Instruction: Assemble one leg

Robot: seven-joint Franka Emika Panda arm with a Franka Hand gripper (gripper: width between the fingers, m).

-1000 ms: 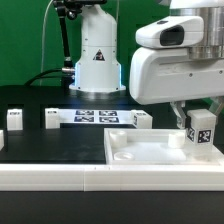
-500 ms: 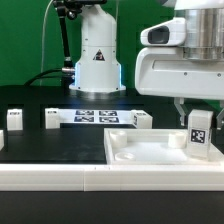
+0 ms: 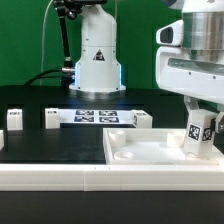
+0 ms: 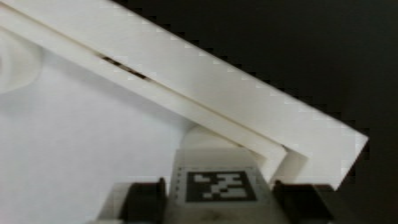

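The leg (image 3: pixel 200 138) is meant for the largest part here, the wide white panel (image 3: pixel 150 148), which lies flat near the table's front. Over that panel's corner on the exterior view's right hangs the gripper (image 3: pixel 200 120), its fingers (image 4: pixel 143 200) pinching the leg on both sides. The leg's tag faces outward, slightly tilted, close above the panel beside its raised rim. Canted like this, the leg could jam crooked in its corner seat as it is turned.

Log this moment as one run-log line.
gripper: shut on leg | leg: tilted, in panel corner at the exterior view's right | seated: in its corner seat, how far cannot tell
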